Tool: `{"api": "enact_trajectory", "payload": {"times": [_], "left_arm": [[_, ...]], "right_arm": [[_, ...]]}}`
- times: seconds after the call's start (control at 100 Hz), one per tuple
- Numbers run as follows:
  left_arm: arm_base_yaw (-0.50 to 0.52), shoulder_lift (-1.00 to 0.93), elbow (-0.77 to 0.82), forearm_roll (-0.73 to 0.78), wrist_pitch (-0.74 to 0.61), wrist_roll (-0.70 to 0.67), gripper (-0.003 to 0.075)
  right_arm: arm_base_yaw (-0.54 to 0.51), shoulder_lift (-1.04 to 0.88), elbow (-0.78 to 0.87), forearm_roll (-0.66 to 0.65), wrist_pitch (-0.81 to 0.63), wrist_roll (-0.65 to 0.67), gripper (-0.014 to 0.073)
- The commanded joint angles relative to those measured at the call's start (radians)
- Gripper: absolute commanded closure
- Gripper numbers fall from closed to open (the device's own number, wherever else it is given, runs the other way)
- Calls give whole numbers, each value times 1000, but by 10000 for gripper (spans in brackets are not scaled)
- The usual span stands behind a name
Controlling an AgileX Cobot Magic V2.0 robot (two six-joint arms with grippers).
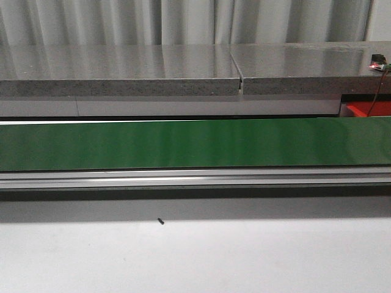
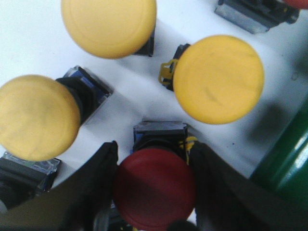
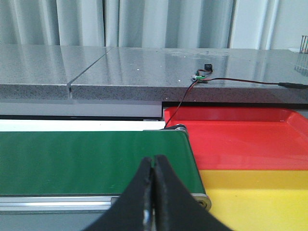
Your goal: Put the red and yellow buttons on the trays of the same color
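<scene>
In the left wrist view a red button (image 2: 154, 187) with a black base stands on a white surface, and my left gripper (image 2: 154, 147) is shut on it, one black finger against each side of its cap. Three yellow buttons (image 2: 219, 79) (image 2: 108, 24) (image 2: 36, 115) stand around it. In the right wrist view my right gripper (image 3: 154, 159) is shut on nothing, hanging over the end of the green belt (image 3: 86, 161). Just beyond the belt's end lie the red tray (image 3: 240, 139) and the yellow tray (image 3: 260, 192), side by side. Neither gripper shows in the front view.
The green belt (image 1: 195, 143) runs across the front view with a grey stone ledge (image 1: 183, 67) behind it. A sliver of the red tray (image 1: 369, 108) shows at the far right. A wire (image 3: 226, 81) lies on the ledge above the trays. A green edge (image 2: 284, 168) borders the button area.
</scene>
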Motion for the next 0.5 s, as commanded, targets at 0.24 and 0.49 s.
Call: {"api": "enact_trajectory", "payload": {"times": [0.24,0.49], "left_arm": [[-9,-229,-30,-6,53,5,535],[-69,-357,-30,-12,77,5,535]], "right_arm": [[-5,-19,-17,-12,-78,-3,652],[-5,-19,-17,-12,-78,-3,652]]}}
